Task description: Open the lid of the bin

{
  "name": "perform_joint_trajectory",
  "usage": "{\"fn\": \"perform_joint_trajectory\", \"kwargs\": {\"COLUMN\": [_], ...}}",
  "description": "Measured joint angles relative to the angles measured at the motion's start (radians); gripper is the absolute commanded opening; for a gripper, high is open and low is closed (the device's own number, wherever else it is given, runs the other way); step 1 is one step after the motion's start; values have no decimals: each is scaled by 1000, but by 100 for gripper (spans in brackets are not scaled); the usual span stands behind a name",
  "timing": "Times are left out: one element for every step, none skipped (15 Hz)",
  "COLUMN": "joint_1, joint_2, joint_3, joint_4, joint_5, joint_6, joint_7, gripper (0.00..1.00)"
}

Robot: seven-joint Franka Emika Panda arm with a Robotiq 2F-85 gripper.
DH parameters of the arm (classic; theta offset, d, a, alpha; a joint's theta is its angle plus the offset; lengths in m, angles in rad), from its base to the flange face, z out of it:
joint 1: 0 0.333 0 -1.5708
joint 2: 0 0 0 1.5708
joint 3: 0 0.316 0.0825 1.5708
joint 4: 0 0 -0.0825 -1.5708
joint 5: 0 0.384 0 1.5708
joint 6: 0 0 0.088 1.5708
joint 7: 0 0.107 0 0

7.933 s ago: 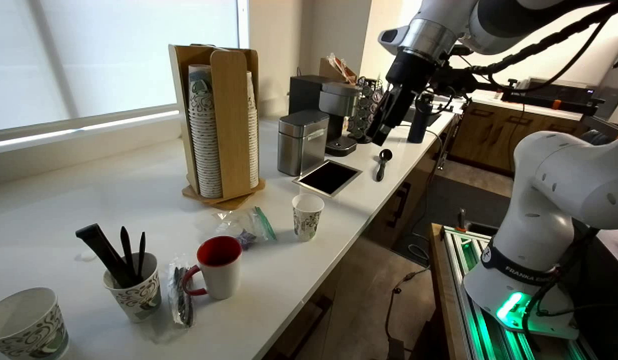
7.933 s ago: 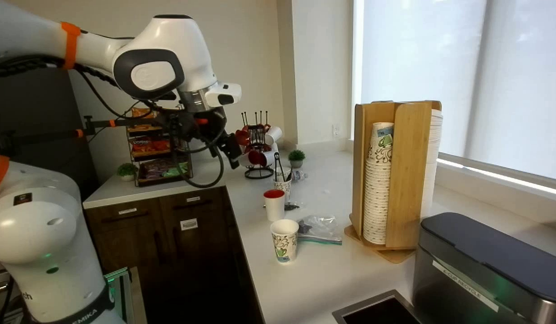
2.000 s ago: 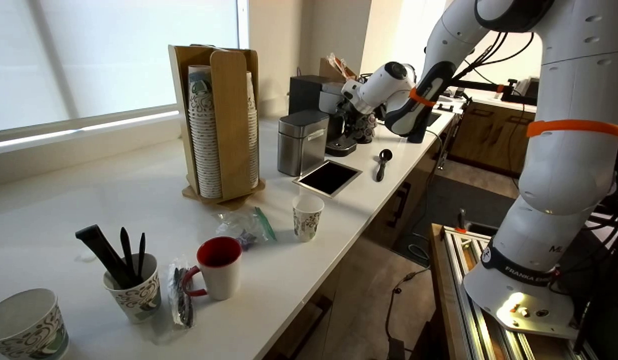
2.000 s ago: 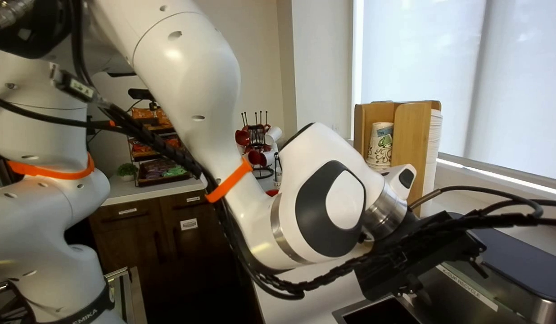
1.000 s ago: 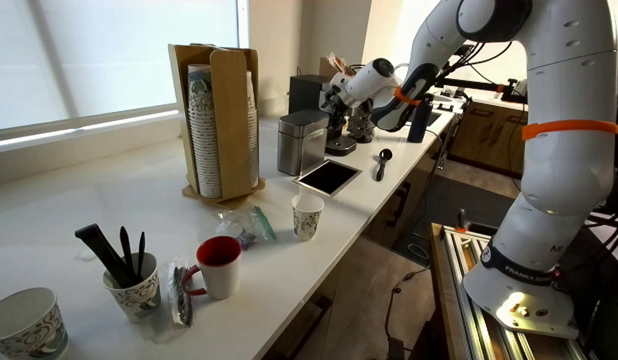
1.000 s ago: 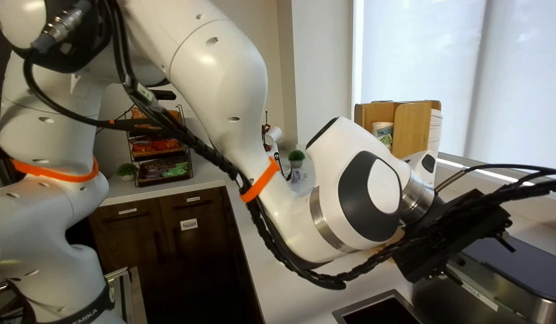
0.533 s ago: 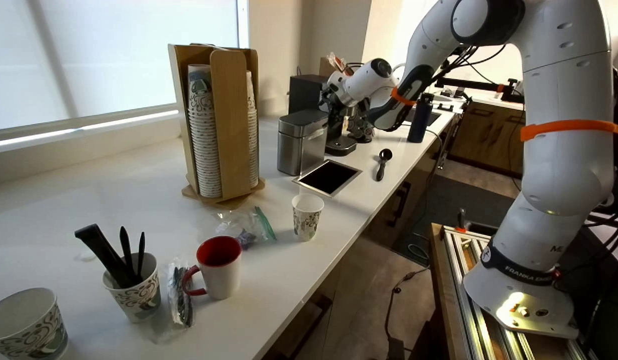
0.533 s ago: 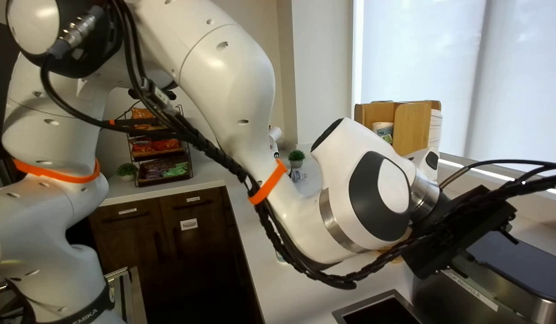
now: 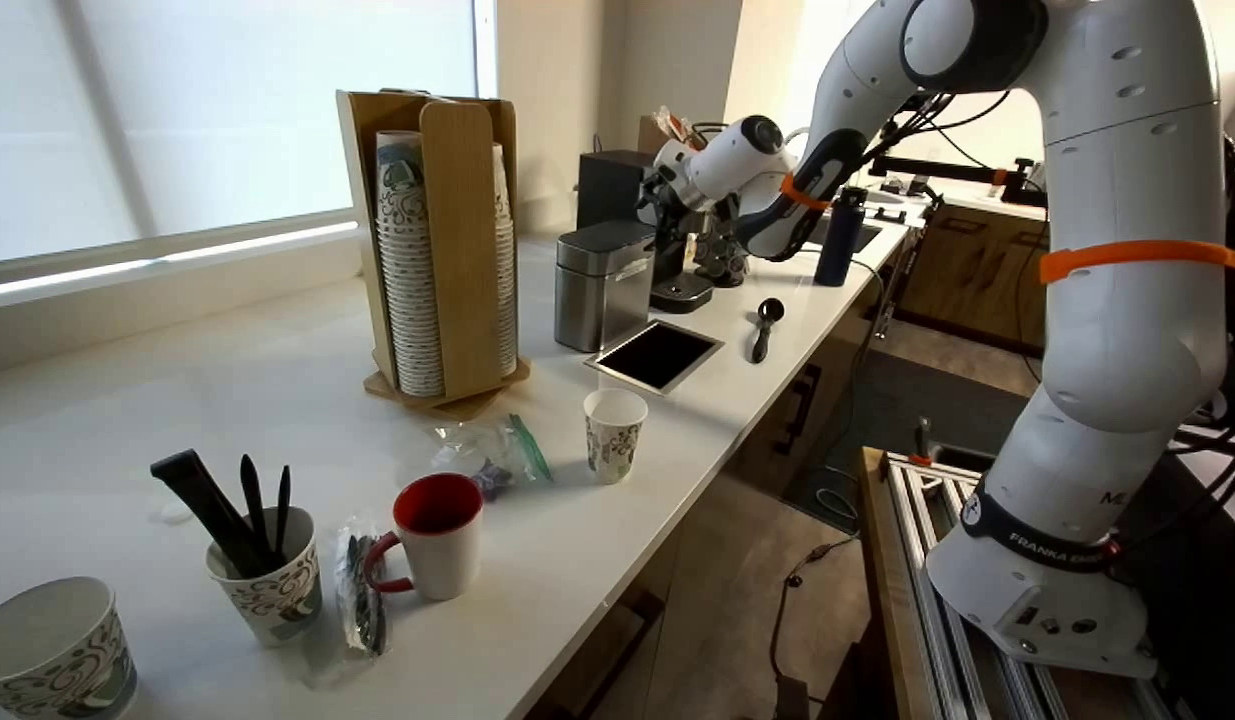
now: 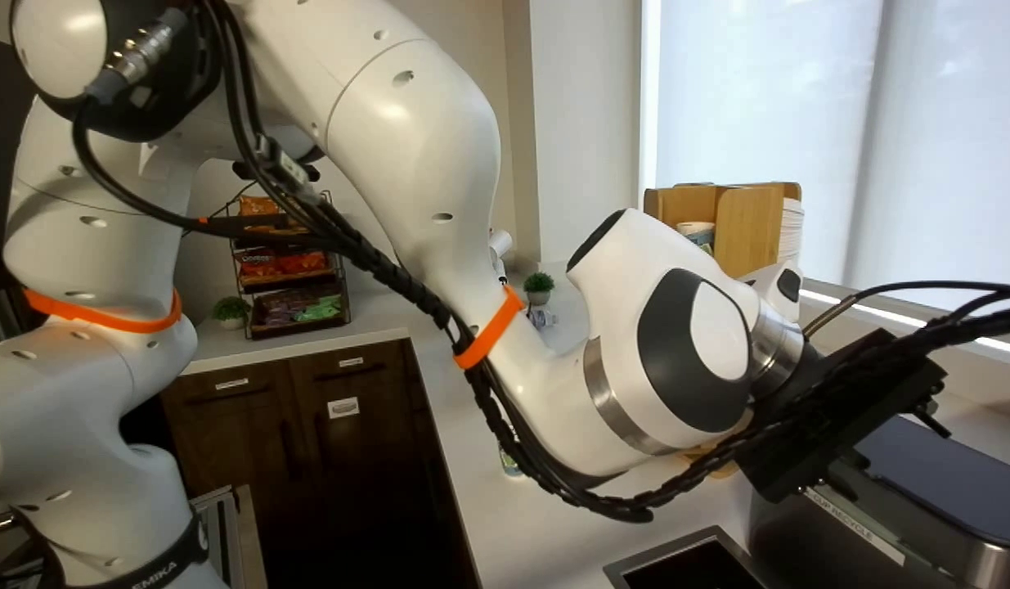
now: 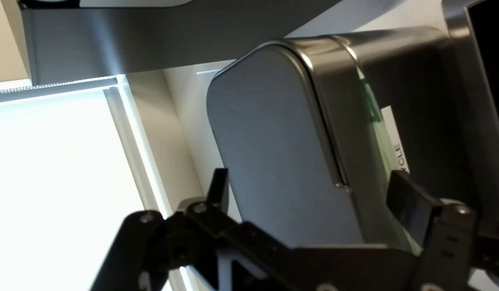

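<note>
The bin is a silver-grey metal canister standing on the counter. It also shows in an exterior view, partly behind my gripper, and in the wrist view. Its flat grey lid is down on top and fills the middle of the wrist view; it also shows in both exterior views. My gripper is open and empty, with one finger past each long side of the lid in the wrist view. Whether a finger touches the bin I cannot tell. The gripper is tilted beside the lid's labelled side.
A framed dark opening lies in the counter in front of the bin. A wooden cup holder and a dark coffee machine flank the bin. A paper cup, a mug and a black scoop stand or lie nearby.
The arm has swung from high above the counter down to the bin. Over the last second the gripper shifted slightly toward the lid, then nearly stopped. The lid has not moved.
</note>
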Motion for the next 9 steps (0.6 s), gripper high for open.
{"fn": "perform_joint_trajectory", "kwargs": {"joint_1": [0,0,0,0,1,1,3,5,7], "joint_2": [0,0,0,0,0,1,1,2,3], "joint_3": [0,0,0,0,1,1,1,2,2], "joint_4": [2,4,7,9,10,10,10,10,10], "joint_5": [0,0,0,0,0,0,0,0,0], "joint_6": [0,0,0,0,0,0,0,0,0], "joint_7": [1,2,4,5,7,8,8,9,9], "gripper": [100,100,100,100,100,100,100,100,100]}}
